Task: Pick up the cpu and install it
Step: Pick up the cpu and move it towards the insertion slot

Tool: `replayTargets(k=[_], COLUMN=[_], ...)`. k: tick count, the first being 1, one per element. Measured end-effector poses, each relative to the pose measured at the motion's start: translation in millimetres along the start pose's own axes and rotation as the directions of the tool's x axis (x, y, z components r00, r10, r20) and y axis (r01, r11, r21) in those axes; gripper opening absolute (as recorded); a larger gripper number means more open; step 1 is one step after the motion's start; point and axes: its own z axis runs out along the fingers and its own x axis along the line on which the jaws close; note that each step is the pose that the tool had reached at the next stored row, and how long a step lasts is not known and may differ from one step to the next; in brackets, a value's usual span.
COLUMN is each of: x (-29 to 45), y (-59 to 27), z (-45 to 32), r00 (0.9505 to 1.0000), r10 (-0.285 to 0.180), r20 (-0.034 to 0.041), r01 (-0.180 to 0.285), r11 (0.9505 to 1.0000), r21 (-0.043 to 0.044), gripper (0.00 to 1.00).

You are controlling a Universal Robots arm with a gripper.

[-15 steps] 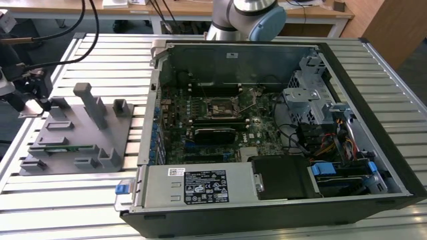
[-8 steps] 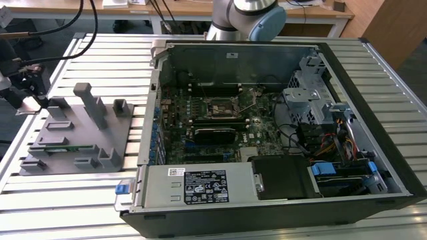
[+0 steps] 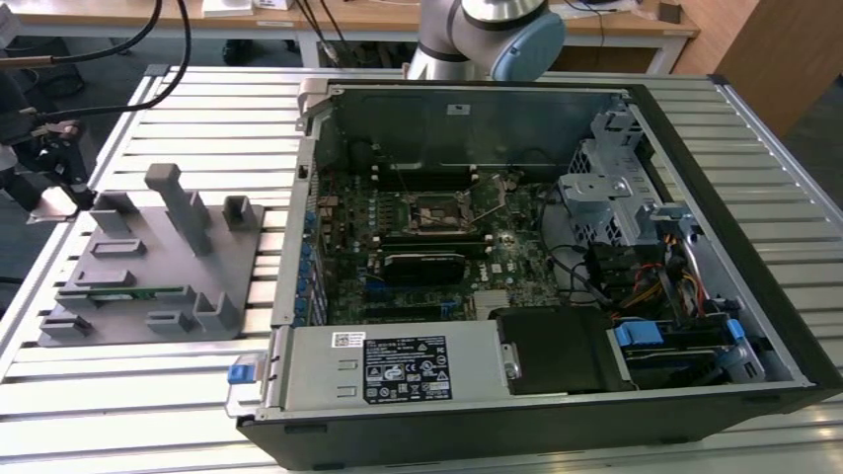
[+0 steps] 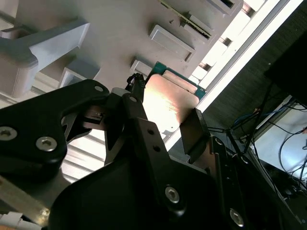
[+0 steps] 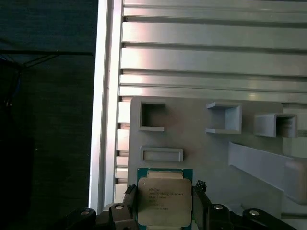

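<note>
At the exterior view's left, the gripper (image 3: 50,193) is hanging just past the left edge of the grey fixture (image 3: 158,267), over the slatted table (image 3: 132,385). In both wrist views its 2 fingers (image 5: 128,203) are clamping the cpu (image 5: 160,203) (image 4: 168,103) by opposite edges, with the silver top showing. The cpu is sitting over the fixture's edge; cannot tell whether it is touching the fixture. 1 green memory stick (image 3: 125,292) is lying in a fixture slot. Further right, the open computer case (image 3: 737,247) is lying on its side. The motherboard's socket (image 3: 435,212) is sitting well apart from the gripper.
</note>
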Motion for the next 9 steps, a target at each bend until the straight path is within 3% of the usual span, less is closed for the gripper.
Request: replayTargets(k=[9], x=[0.0], y=[0.2], z=[-5.5], r00=[1.0], r10=[0.0], r20=[-0.0001], r01=[0.0], r11=[1.0], r21=[0.0], gripper=[0.54])
